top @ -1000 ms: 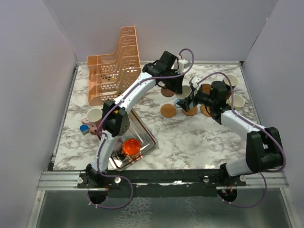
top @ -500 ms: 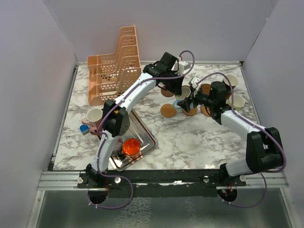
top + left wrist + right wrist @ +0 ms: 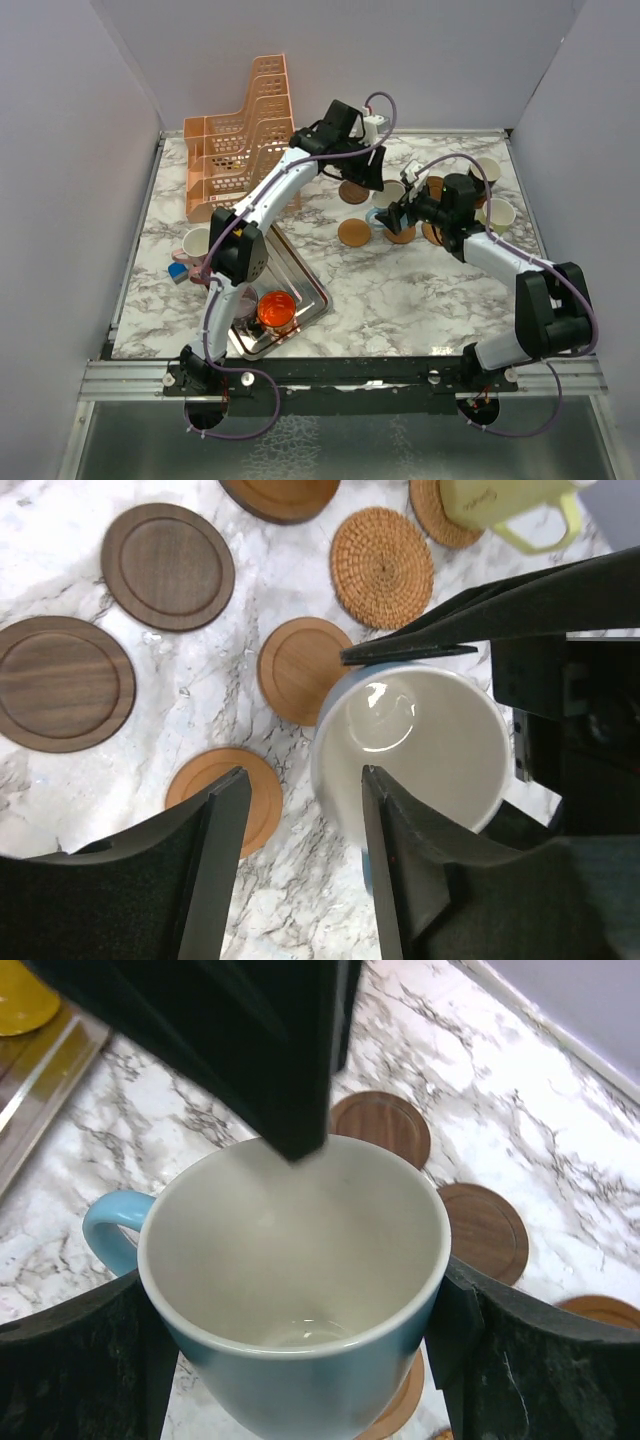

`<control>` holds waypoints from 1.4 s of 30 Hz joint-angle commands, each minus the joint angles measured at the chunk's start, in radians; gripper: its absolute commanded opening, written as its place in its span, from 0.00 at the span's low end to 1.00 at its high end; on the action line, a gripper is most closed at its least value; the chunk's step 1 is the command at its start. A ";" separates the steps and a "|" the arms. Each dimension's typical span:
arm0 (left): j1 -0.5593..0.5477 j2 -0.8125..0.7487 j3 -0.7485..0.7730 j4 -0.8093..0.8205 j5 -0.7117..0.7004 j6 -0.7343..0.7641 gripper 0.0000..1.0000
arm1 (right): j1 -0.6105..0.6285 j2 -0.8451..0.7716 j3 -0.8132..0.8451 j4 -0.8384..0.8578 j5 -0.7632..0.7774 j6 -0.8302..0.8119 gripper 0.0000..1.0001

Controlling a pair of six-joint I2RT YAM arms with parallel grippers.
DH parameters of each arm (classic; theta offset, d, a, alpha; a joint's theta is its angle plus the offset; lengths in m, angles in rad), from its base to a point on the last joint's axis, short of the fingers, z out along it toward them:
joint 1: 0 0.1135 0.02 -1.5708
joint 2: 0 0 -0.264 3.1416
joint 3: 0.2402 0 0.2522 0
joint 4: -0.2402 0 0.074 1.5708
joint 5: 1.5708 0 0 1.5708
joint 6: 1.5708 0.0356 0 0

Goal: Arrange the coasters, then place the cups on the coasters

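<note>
A light blue cup [image 3: 300, 1360] with a white inside stands between the fingers of my right gripper [image 3: 300, 1310], which press on both its sides. It sits over a tan coaster [image 3: 400, 1415]. In the top view this cup [image 3: 381, 217] is mid-table among several coasters, one tan [image 3: 352, 232] and one dark [image 3: 353, 192]. My left gripper [image 3: 300, 790] hangs open just above the cup's rim [image 3: 410, 750], holding nothing. Below it lie dark wooden coasters [image 3: 168, 566], tan ones [image 3: 222, 798] and a woven one [image 3: 382, 567].
White cups [image 3: 498, 212] stand at the far right. A pale yellow cup [image 3: 500, 505] sits on a woven coaster. A silver tray [image 3: 305, 285] holds an orange cup [image 3: 276, 310]. An orange rack [image 3: 240, 140] stands at the back left.
My left gripper has opened and drawn up and back from the blue cup. The right gripper's fingers have closed in onto the cup's sides.
</note>
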 commanded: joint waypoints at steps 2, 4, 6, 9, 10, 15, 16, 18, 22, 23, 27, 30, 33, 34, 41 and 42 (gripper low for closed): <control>0.057 -0.069 0.064 0.073 0.074 -0.024 0.60 | -0.045 0.022 -0.014 0.156 0.042 0.029 0.45; 0.073 -0.082 0.066 0.084 0.071 -0.024 0.63 | -0.062 0.034 -0.020 0.199 0.040 0.036 0.44; 0.087 -0.095 0.056 0.095 0.070 -0.021 0.64 | -0.078 0.053 -0.027 0.248 0.043 0.047 0.43; 0.091 -0.117 0.018 0.115 0.068 -0.014 0.64 | -0.114 0.100 -0.025 0.331 0.048 0.065 0.41; 0.091 -0.122 0.004 0.123 0.069 -0.011 0.64 | -0.129 0.122 -0.016 0.350 0.043 0.080 0.41; 0.091 -0.137 -0.049 0.160 0.074 -0.009 0.64 | -0.219 0.239 0.016 0.510 0.003 0.177 0.40; 0.091 -0.139 -0.057 0.168 0.074 -0.011 0.64 | -0.230 0.262 0.016 0.552 -0.002 0.194 0.40; 0.092 -0.142 -0.072 0.182 0.075 -0.014 0.64 | -0.241 0.300 0.017 0.604 -0.003 0.205 0.40; 0.091 -0.146 -0.091 0.196 0.076 -0.015 0.64 | -0.242 0.338 0.009 0.674 0.008 0.209 0.40; 0.091 -0.147 -0.094 0.198 0.075 -0.016 0.64 | -0.243 0.345 0.006 0.693 0.018 0.209 0.40; 0.091 -0.142 -0.098 0.204 0.075 -0.018 0.64 | -0.253 0.379 0.015 0.749 0.052 0.214 0.39; 0.091 -0.137 -0.102 0.209 0.079 -0.016 0.64 | -0.258 0.406 0.030 0.782 0.063 0.211 0.39; 0.091 -0.135 -0.101 0.207 0.082 -0.018 0.64 | -0.266 0.428 0.046 0.798 0.080 0.213 0.38; 0.092 -0.135 -0.103 0.208 0.083 -0.017 0.64 | -0.270 0.434 0.050 0.810 0.084 0.215 0.38; 0.092 -0.132 -0.112 0.211 0.096 -0.011 0.64 | -0.293 0.471 0.076 0.826 0.106 0.215 0.38; 0.091 -0.131 -0.112 0.210 0.099 -0.012 0.64 | -0.297 0.476 0.078 0.831 0.108 0.214 0.38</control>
